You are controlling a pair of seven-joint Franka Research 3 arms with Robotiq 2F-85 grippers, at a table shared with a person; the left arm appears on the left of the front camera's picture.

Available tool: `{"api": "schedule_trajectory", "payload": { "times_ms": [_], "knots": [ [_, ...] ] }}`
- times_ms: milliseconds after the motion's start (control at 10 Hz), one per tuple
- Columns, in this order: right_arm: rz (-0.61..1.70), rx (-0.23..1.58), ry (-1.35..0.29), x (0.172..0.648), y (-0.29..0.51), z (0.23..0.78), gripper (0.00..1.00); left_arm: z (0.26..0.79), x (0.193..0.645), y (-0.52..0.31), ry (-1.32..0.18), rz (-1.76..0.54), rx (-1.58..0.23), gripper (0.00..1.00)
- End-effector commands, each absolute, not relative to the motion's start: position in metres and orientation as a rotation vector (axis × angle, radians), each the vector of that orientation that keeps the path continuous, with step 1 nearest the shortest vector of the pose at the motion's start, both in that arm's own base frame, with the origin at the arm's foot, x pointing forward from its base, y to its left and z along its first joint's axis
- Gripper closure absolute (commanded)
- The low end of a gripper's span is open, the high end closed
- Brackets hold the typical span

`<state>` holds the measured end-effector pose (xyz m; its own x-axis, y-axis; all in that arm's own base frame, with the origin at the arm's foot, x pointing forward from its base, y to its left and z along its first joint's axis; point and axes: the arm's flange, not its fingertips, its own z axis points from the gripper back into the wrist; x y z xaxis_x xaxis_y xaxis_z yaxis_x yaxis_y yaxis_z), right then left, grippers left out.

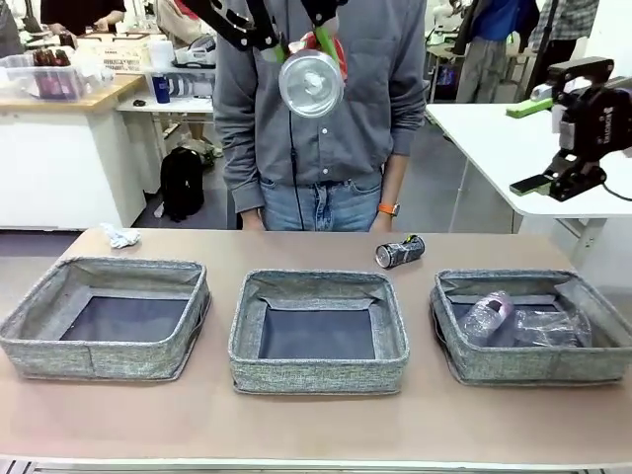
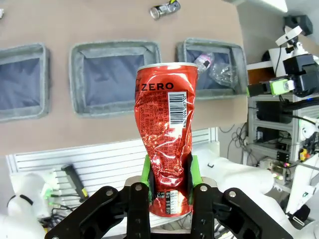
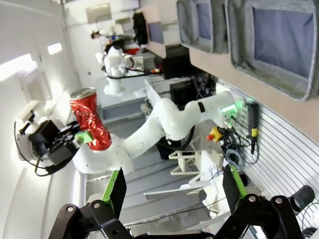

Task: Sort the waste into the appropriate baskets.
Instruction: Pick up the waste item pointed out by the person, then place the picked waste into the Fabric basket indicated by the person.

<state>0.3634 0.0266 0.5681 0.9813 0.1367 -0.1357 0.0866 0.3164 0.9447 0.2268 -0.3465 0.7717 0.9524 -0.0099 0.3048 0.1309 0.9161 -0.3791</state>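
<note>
My left gripper [image 2: 169, 174] is clamped partway shut on one end of the crushed red can [image 2: 164, 124], the other end sticking out roughly level. It hangs high, roughly over the middle basket [image 1: 318, 375], I'd guess to clear the soft walls. The right basket [image 1: 533, 367] holds both clear bottles [image 1: 486, 316], so cans probably go in the middle. My right gripper [image 3: 174, 189] is wide open, empty, off to the side. The black-and-silver can [image 1: 400, 251] lies beyond those baskets, the paper wad [image 1: 120, 235] behind the left basket [image 1: 104, 351]. A person [image 1: 326, 148] stands close behind; the drop path looks free.
</note>
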Motion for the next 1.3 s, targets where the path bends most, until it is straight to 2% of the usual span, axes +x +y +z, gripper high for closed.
{"api": "schedule_trajectory", "payload": {
  "times_ms": [0,1200],
  "knots": [
    [0.03,1.264,0.198,0.3663,0.0244,0.5725,0.0,0.7653,0.2223,-0.3417,-0.313,-0.085,-0.395,0.71],
    [0.03,1.264,0.198,0.3663,0.0244,0.5725,0.0,0.7653,0.2223,-0.3417,-0.313,-0.085,-0.395,0.71]
  ]
}}
